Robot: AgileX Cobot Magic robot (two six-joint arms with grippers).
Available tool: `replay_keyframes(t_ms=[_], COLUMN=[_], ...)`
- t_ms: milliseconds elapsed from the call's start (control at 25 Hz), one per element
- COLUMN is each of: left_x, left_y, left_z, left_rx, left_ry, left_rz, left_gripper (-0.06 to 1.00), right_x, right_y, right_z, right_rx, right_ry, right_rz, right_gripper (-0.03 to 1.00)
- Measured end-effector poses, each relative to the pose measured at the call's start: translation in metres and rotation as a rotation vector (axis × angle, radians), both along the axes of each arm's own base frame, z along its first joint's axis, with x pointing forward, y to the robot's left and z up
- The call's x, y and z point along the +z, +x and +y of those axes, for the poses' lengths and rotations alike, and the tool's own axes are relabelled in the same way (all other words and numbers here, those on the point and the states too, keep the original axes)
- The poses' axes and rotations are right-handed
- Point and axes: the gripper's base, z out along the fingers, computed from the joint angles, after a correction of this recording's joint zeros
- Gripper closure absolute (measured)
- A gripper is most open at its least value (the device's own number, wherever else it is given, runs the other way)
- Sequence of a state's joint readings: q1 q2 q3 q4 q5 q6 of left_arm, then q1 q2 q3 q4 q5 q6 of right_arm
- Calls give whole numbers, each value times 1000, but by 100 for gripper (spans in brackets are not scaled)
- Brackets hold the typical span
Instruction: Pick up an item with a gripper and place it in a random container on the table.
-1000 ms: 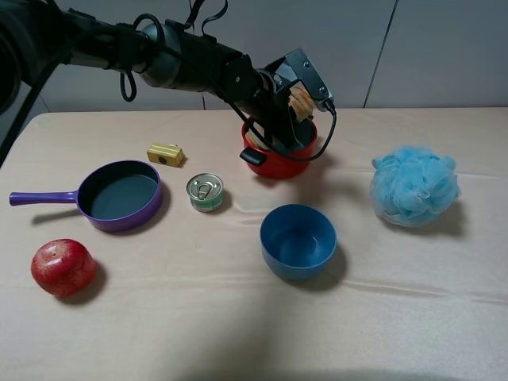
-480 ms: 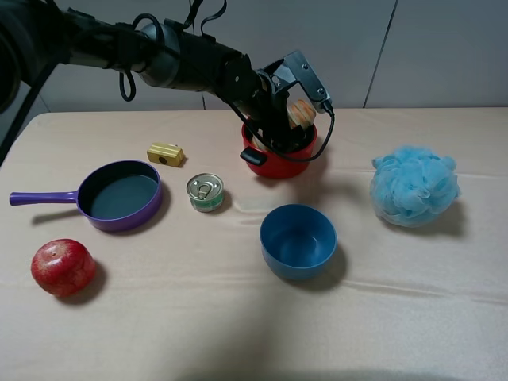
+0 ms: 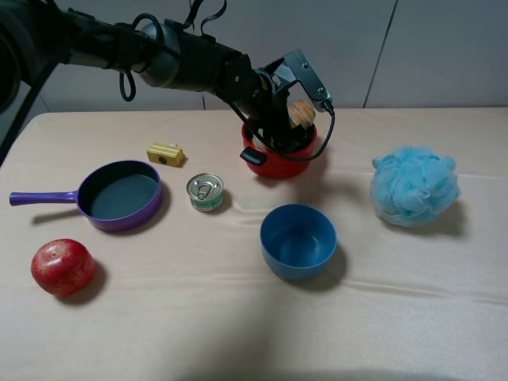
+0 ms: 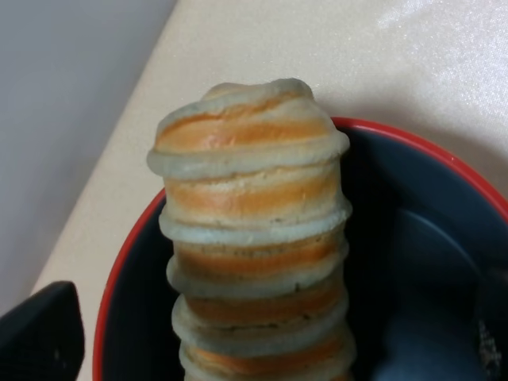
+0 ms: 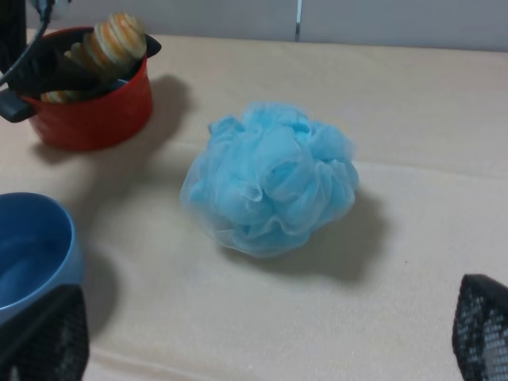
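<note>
The ribbed tan and orange bread loaf (image 4: 252, 230) lies aslant inside the red pot (image 4: 119, 270), leaning on its rim (image 3: 300, 113). My left gripper (image 3: 290, 105) hovers over the pot (image 3: 278, 159) at the back middle of the table, open, its fingers (image 4: 40, 333) apart from the loaf on both sides. From the right wrist view, the loaf (image 5: 111, 44) sticks up out of the pot (image 5: 91, 103). My right gripper (image 5: 262, 337) is open and empty above the beige table (image 5: 413, 238); it does not show in the high view.
A blue mesh sponge (image 3: 414, 185) lies at the right and a blue bowl (image 3: 298, 240) in front of the pot. To the left are a small tin can (image 3: 205, 192), a yellow block (image 3: 165, 153), a purple pan (image 3: 121, 194) and a red apple (image 3: 63, 267).
The left gripper has opened and let go of the loaf, which dropped a little and now rests in the pot. The arm has barely moved.
</note>
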State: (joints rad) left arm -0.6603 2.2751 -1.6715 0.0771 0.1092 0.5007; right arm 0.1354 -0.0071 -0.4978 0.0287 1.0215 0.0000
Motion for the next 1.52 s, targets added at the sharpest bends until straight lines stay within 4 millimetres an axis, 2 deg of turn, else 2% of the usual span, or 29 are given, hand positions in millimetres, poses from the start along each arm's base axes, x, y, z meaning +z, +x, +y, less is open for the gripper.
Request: replay_keyframes(t_ms=[280,440,880,1360,1520], left_x=[1,10,73,137,150], left_y=[-1,-5,-31,-78,-97], left_z=[1,4,25,52,64], left_rx=[5,8,45,104,115], left_ry=[0,25,111,203,215], left_rz=[9,40,176,349,375], left_gripper=[-5,-5,-5,-5,-5], right_x=[0,0,0,0,0], right_y=[0,0,0,0,0], right_z=[0,0,0,0,0], right_rx=[0,0,0,1,1], right_ry=[0,0,0,1,1], right_rz=[0,0,0,0,0], right_gripper=[27,27,27,27,27])
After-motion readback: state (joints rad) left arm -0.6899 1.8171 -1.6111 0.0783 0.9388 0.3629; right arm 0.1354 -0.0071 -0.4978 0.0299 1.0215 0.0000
